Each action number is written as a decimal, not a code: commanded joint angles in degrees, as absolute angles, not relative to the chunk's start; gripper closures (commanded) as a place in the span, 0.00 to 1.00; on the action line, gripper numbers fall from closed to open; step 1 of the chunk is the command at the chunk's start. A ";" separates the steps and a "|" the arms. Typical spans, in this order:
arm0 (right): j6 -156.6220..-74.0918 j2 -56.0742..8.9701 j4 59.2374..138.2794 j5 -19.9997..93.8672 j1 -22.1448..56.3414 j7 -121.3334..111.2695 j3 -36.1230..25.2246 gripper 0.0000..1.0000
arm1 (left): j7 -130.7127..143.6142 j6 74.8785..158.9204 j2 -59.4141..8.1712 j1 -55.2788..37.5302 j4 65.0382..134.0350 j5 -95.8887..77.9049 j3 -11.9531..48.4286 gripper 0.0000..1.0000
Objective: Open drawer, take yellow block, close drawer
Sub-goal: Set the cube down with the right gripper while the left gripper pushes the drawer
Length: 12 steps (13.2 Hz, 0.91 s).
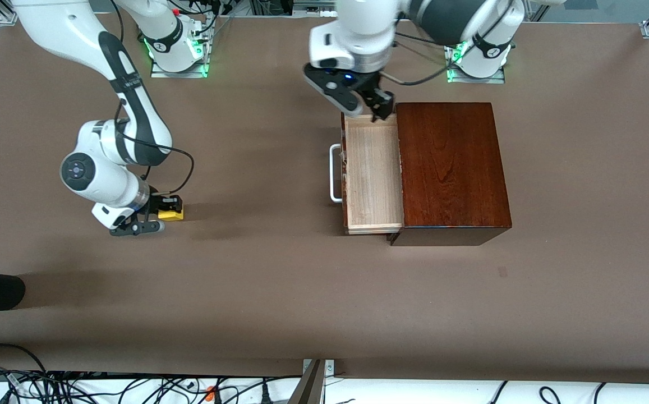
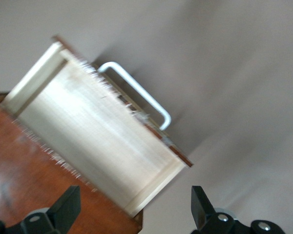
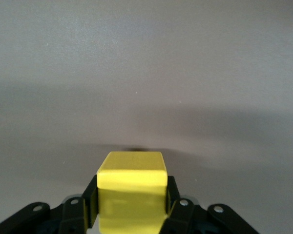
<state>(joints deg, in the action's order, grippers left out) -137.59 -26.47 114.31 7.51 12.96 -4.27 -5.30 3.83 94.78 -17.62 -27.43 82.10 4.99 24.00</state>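
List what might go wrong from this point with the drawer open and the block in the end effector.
1. The left end effector hangs open over the corner where the open drawer meets the wooden box; pushing from there could jam or skew it.
2. The right end effector is shut on the yellow block low over the table; it may scrape or slip.

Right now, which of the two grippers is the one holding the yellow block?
The right gripper, low over bare table toward the right arm's end, is shut on the yellow block. The left gripper hangs open and empty over the pulled-out drawer.
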 commanded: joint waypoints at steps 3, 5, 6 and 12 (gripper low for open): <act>-140.45 -27.95 115.05 6.42 13.36 -2.81 -5.27 1.00 | -20.26 100.45 -26.62 -32.34 79.01 6.85 23.47 0.00; -140.54 -27.95 115.05 6.42 13.45 -2.81 -5.27 1.00 | -26.95 104.04 -29.25 -32.34 79.63 9.12 23.47 0.00; -140.45 -27.95 115.05 6.42 13.45 -2.81 -5.19 1.00 | -28.72 105.54 -30.75 -32.52 79.80 11.14 23.47 0.00; -140.10 -23.40 114.61 6.42 13.18 -4.04 -5.27 0.00 | -31.91 110.04 -37.09 -32.52 80.42 18.37 22.85 0.00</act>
